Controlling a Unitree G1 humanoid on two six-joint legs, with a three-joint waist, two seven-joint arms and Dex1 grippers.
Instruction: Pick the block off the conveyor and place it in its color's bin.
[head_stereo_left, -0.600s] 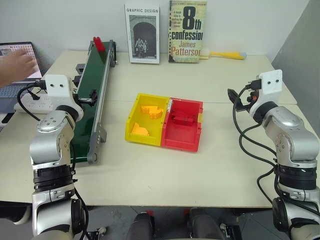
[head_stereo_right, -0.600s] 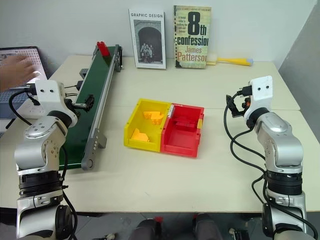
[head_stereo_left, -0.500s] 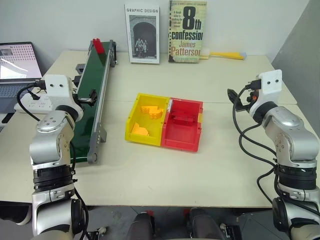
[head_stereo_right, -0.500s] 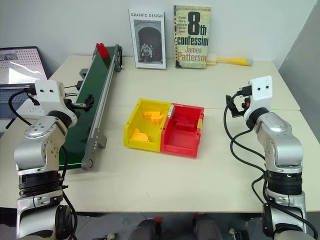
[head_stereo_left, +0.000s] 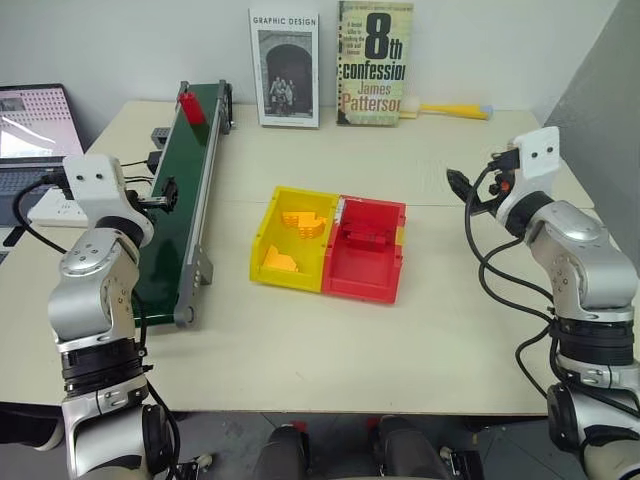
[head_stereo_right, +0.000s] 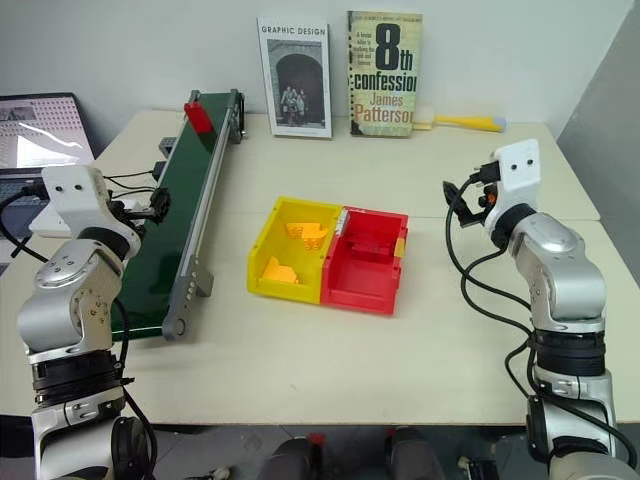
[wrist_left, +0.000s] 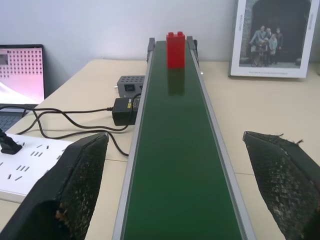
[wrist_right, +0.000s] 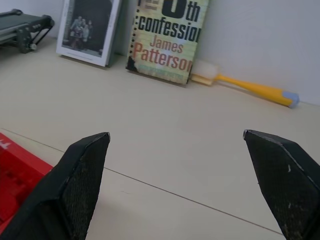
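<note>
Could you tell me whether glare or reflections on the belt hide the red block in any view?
Left wrist view: the conveyor is glossy and mirrors the block just in front of it, yet the block stays crisp. Left eye view: the block reads clearly at the belt's far end, without glare.

Block on conveyor's far end; bin right of it

A lab bench: small conveyor, laptop, power strip
</note>
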